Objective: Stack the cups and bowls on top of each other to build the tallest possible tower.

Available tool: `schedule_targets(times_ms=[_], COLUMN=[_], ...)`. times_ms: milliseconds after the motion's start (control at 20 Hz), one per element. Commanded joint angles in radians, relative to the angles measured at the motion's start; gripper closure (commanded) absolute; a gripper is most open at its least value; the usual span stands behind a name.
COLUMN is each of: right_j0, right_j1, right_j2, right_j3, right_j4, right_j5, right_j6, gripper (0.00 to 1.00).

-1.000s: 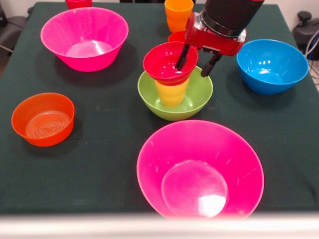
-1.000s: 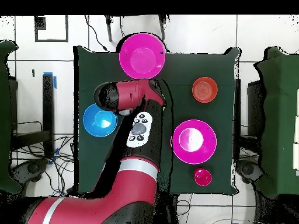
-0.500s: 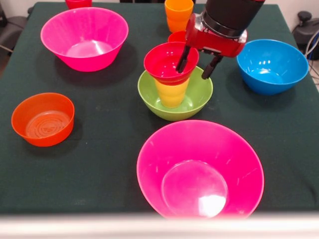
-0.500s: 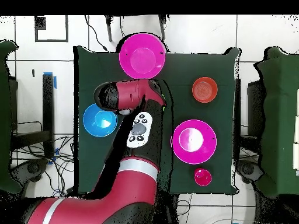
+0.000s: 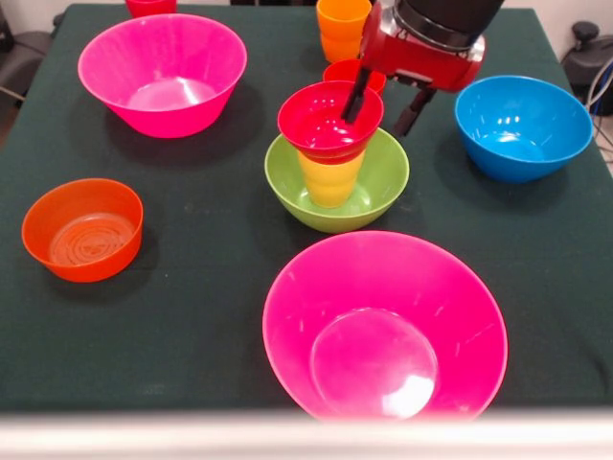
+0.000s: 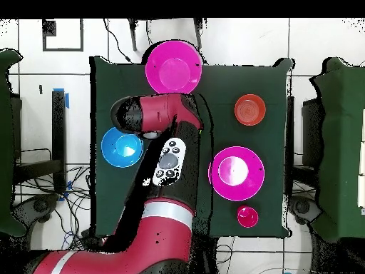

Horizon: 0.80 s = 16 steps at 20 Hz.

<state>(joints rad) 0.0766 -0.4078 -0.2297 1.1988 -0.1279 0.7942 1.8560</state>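
Observation:
The tower stands mid-table: a lime-green bowl holds an upright yellow cup, and a small red bowl rests upright on it. My gripper hangs open just behind and right of the red bowl. One finger shows in front of the bowl's inside and the other stands outside its rim. Behind the tower are a red cup and an orange cup. In the overhead view my arm hides the tower and the gripper.
A hot-pink bowl sits at the back left and another at the front edge. A blue bowl is at the right, a translucent orange bowl at the left. A red rim shows at the top edge.
My gripper has lifted up and back from the red bowl, with its fingers still apart. The red bowl stays on the yellow cup.

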Motion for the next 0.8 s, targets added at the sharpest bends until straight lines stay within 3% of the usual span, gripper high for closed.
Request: schedule_targets(times_ms=[50, 350, 800], right_j0=[0.011, 0.007, 0.011], right_j1=[-0.021, -0.037, -0.177], right_j2=[0.074, 0.092, 0.124], right_j3=[0.010, 0.007, 0.220], right_j4=[-0.043, -0.037, -0.018], right_j5=[0.176, 0.203, 0.089], right_j6=[-0.063, -0.055, -0.053], gripper=[0.00, 0.00, 0.00])
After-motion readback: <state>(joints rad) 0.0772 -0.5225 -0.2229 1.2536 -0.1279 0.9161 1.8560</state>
